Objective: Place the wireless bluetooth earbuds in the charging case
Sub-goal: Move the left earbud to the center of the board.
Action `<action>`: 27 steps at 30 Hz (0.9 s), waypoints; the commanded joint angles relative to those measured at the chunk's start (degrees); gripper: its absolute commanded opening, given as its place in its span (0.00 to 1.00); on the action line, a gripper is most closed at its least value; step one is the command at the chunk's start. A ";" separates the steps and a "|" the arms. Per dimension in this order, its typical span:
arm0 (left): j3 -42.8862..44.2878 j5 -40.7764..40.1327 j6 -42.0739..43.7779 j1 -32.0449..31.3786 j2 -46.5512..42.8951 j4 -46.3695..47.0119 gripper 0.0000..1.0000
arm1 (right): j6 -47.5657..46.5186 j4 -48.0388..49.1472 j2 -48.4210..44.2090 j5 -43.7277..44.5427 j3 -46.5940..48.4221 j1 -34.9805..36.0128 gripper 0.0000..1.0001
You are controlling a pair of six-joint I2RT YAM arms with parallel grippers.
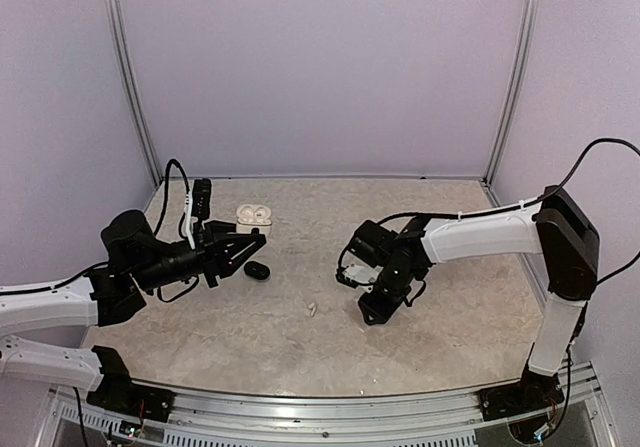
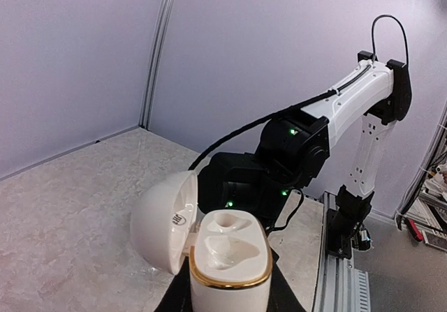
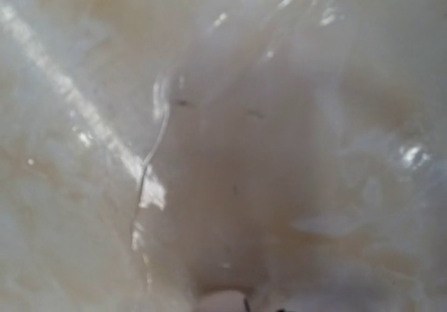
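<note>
A white charging case (image 2: pixel 230 260) with a gold rim stands open between my left gripper's dark fingers (image 2: pixel 174 299), lid (image 2: pixel 162 229) swung left. Both sockets are empty. From above, the case (image 1: pixel 253 213) shows at my left gripper (image 1: pixel 250 235), which is shut on it. One tiny white earbud (image 1: pixel 312 309) lies on the table between the arms. My right gripper (image 1: pixel 373 312) points down, close to the table, right of that bud. Its wrist view is a blurred close-up of the table with a pale round bit (image 3: pixel 223 302) at the bottom edge. The black buds are not seen.
A black oval thing (image 1: pixel 257 269), bigger than a bud, lies on the table just in front of the left gripper. The right arm (image 2: pixel 293 144) fills the space beyond the case in the left wrist view. Walls close the back and sides.
</note>
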 commanded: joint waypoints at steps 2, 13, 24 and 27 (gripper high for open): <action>0.05 0.03 1.30 -0.27 -0.59 1.34 0.00 | -1.23 -6.20 1.96 0.84 4.61 0.76 0.34; 0.09 -0.03 1.69 -0.45 -0.92 0.76 0.00 | -3.47 -13.58 6.86 1.37 11.45 2.96 0.41; -0.01 -0.25 1.95 -0.63 -1.15 0.75 0.00 | -4.34 -14.62 9.25 3.75 12.71 3.06 0.40; 0.07 -0.28 2.09 -0.63 -1.14 0.72 0.00 | -4.54 -14.23 9.54 3.75 12.39 3.09 0.36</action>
